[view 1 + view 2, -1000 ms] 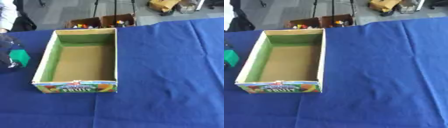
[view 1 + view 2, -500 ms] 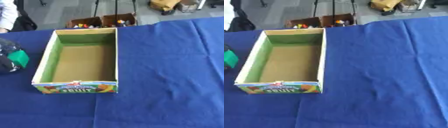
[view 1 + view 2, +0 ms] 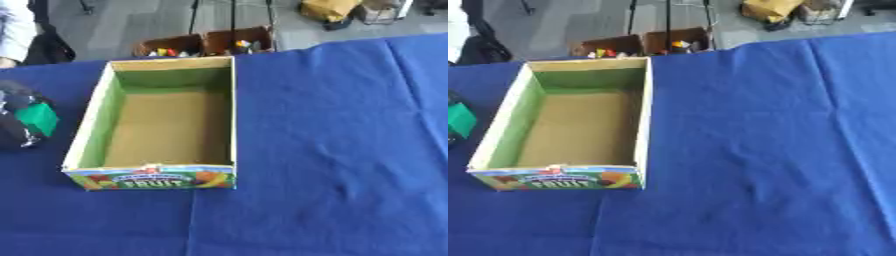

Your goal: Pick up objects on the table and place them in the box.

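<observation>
The left hand (image 3: pixel 16 120) shows dark at the left edge, wrapped round a green block (image 3: pixel 38 119). How far the fingers close is blurred, but the block sits within them, not yet held. The box (image 3: pixel 234 120) lies just to the hand's right, empty, its long axis running away from the robot. The next move is likely closing the fingers on the block. The right hand is out of sight.

The left hand (image 3: pixel 16 119) shows at the left edge, dark and blurred, its fingers unreadable.
</observation>
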Motion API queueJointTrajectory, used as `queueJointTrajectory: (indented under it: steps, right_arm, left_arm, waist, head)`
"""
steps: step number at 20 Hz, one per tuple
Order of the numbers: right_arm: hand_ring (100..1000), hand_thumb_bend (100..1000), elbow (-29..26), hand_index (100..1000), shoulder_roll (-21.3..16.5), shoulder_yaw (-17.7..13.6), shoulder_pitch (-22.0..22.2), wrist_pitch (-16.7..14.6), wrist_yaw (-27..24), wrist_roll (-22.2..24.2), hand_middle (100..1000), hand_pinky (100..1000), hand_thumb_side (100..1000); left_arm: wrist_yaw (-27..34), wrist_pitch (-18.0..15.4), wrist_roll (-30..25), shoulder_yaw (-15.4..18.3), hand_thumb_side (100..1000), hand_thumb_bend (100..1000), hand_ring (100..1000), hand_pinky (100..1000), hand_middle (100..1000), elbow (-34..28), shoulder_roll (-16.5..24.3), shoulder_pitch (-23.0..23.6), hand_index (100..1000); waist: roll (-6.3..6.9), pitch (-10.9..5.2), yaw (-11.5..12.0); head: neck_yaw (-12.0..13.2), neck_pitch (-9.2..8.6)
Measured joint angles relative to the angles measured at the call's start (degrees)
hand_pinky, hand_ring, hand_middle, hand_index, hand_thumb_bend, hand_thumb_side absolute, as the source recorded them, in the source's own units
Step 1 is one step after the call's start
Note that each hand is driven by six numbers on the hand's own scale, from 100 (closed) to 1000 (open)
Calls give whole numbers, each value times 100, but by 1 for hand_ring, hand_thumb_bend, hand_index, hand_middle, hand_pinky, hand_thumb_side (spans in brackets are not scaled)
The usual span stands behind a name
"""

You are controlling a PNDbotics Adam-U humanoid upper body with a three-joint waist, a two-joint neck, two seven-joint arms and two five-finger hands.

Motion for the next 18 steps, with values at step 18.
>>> queueJointTrajectory:
  steps: [18]
  right_arm:
    - [690,100,0,665,-1,-31,5,-6,-40,-11,450,727,757]
  left_arm:
    - [357,385,290,100,350,100,552,543,624,-92,-50,-20,772]
  waist:
    - [1,33,-5]
  head:
    - [-2,3]
